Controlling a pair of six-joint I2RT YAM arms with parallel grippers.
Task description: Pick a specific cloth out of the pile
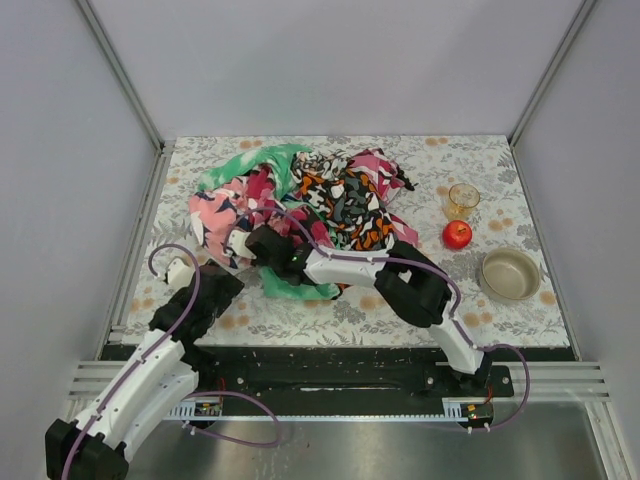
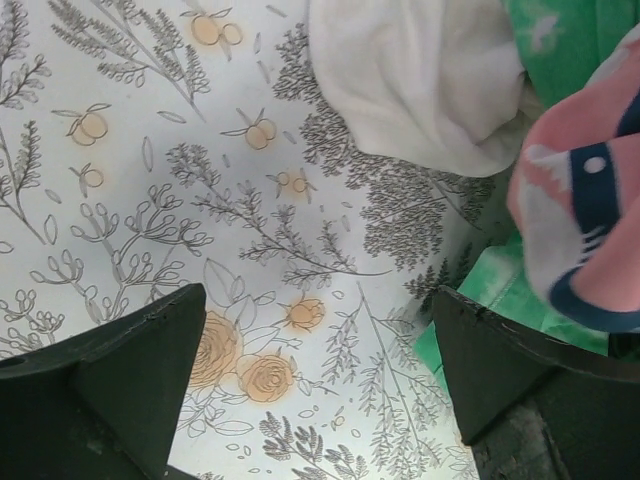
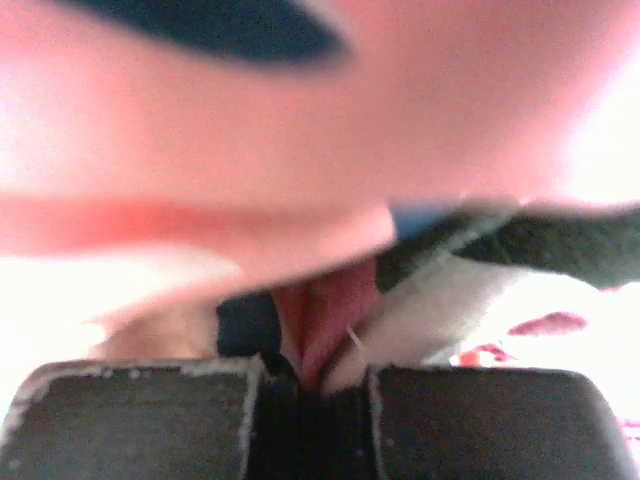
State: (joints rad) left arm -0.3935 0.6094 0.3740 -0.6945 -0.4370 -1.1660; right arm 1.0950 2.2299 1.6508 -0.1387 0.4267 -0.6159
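The pile [image 1: 320, 195] of bright printed cloths lies at the table's middle back. The cloth [image 1: 240, 243], plain white, peeks out at the pile's near left edge. In the left wrist view the cloth [image 2: 420, 80] lies bunched on the mat beside green cloth [image 2: 560, 40] and pink floral cloth [image 2: 590, 230]. My right gripper [image 1: 258, 243] reaches into that edge. Up close the right gripper [image 3: 318, 375] is shut, pinching a pink fold and a whitish fold together. My left gripper [image 1: 222, 283] hovers just left of the pile. The left gripper [image 2: 320, 370] is open over bare mat.
A red apple [image 1: 457, 234], a small glass [image 1: 463, 199] and a tan bowl [image 1: 510, 273] stand at the right. A green cloth [image 1: 295, 285] trails from the pile toward the near edge. Grey walls enclose the floral mat [image 1: 350, 310].
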